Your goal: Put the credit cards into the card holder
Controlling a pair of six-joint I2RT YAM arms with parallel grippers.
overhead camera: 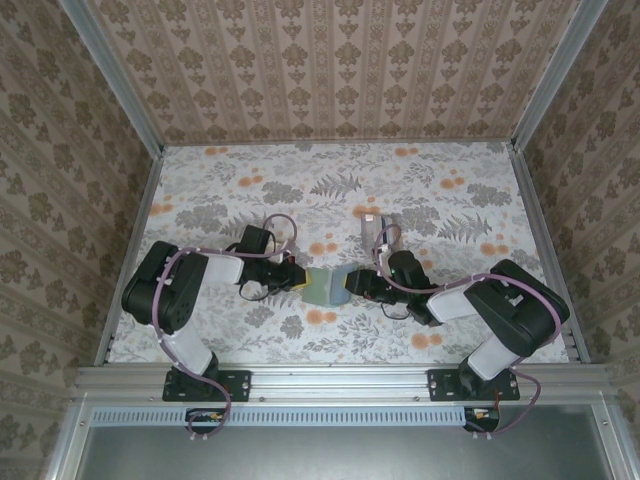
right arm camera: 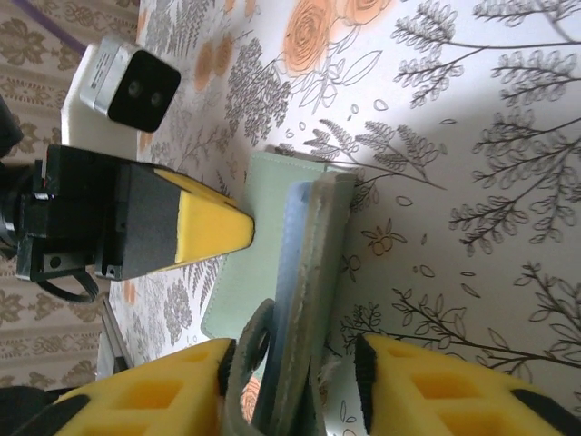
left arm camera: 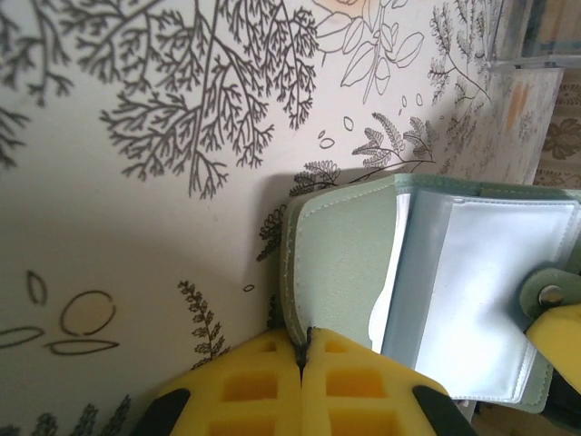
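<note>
Well forward on the flowered table [overhead camera: 330,175], both grippers meet at the open holder [overhead camera: 322,288], which lies between them. The left gripper [left arm camera: 304,350] is clenched on the edge of the green cover, while the right gripper [right arm camera: 295,400] has its fingers apart astride the raised other flap, with a gap on one side. The cards [overhead camera: 370,228] lie apart from the holder, farther up the table.

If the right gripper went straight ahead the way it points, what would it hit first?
The wallet: its raised cover stands between the fingers of the right gripper, so it would likely push further on. The left gripper looks off that line.
</note>
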